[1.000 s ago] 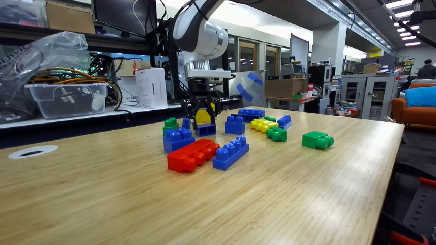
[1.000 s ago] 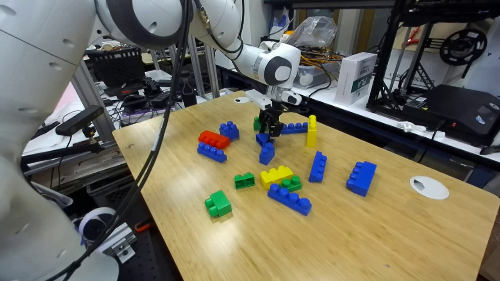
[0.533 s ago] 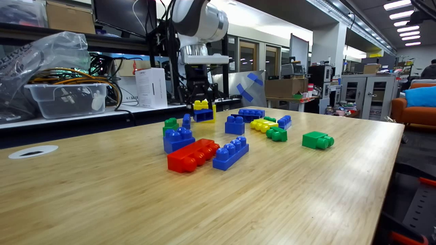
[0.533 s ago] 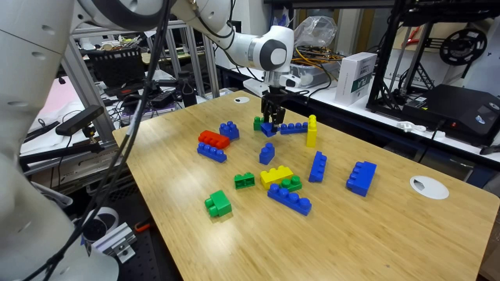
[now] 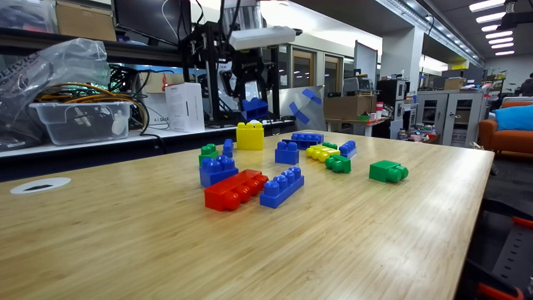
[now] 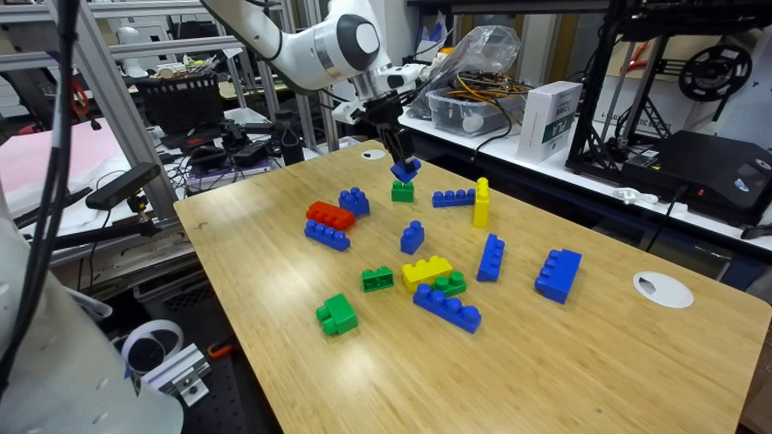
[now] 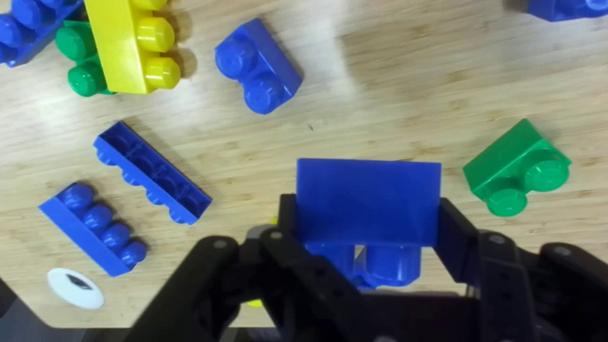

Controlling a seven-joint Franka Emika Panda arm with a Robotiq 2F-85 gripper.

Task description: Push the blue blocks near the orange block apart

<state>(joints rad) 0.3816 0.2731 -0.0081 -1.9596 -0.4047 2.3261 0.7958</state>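
My gripper [image 7: 366,213] is shut on a chunky blue block [image 7: 368,202], its studs toward the palm. In both exterior views the held block [image 5: 254,110] [image 6: 405,170] hangs tilted above the table. The orange block [image 5: 234,189] [image 6: 330,215] lies away from the gripper; it is out of the wrist view. A long flat blue block [image 5: 282,188] [image 6: 326,235] lies along one side of it. A chunky blue block [image 5: 217,172] [image 6: 354,202] stands close at its other side; I cannot tell if they touch. Another chunky blue block [image 6: 412,237] [image 7: 259,66] stands apart.
A green brick [image 6: 402,192] [image 7: 517,168] lies near below the held block. A tall yellow brick [image 6: 480,204] stands beside a long blue brick [image 6: 453,198]. A yellow brick [image 6: 426,272], green bricks [image 6: 337,314] and more blue bricks [image 6: 558,275] lie spread on the table [image 6: 543,367].
My gripper has risen from the table with the chunky blue block in it, moving away from the standing chunky block. The held block has tilted. The bricks by the orange block have not moved.
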